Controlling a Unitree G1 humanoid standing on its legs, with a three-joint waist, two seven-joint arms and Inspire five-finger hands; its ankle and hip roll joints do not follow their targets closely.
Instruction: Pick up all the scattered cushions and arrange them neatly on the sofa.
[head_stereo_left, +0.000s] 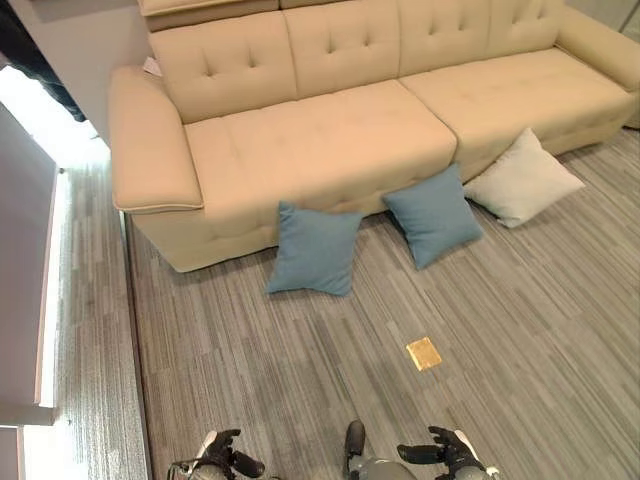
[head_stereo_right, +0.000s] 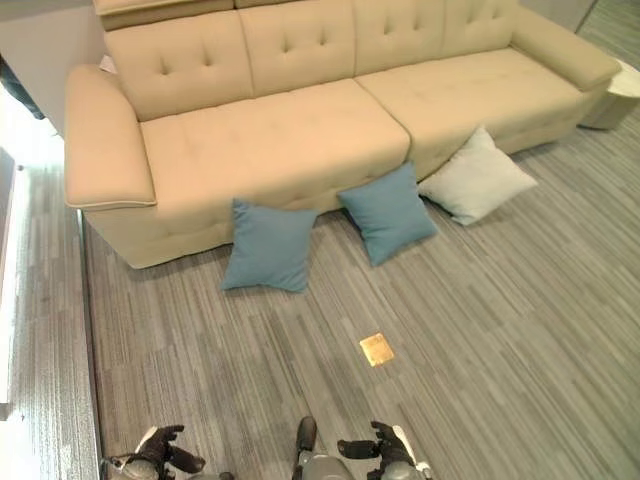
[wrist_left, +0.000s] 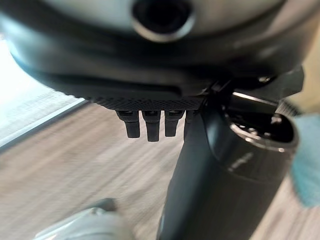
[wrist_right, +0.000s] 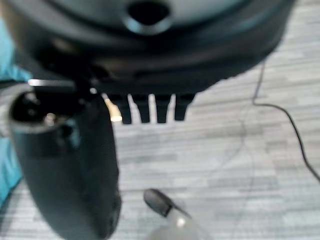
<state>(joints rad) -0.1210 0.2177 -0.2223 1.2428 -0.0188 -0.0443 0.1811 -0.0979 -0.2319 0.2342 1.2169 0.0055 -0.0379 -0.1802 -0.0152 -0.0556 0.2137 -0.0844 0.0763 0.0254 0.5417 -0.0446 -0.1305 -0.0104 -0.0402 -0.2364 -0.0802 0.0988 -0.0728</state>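
Note:
A long beige sofa (head_stereo_left: 330, 140) spans the far side of the room. Three cushions lie on the floor against its front: a blue cushion (head_stereo_left: 314, 250) on the left, a second blue cushion (head_stereo_left: 433, 215) in the middle, and a white cushion (head_stereo_left: 522, 179) to the right. My left hand (head_stereo_left: 222, 455) and right hand (head_stereo_left: 445, 452) hang low at the near edge, far from the cushions, fingers relaxed and holding nothing. The fingers (wrist_left: 147, 125) in the left wrist view and the fingers (wrist_right: 150, 107) in the right wrist view stick out straight over the floor.
A small yellow square (head_stereo_left: 424, 353) lies on the grey striped carpet (head_stereo_left: 540, 320) between me and the cushions. A lighter strip of flooring (head_stereo_left: 90, 330) runs along the left beside the sofa arm (head_stereo_left: 148, 140).

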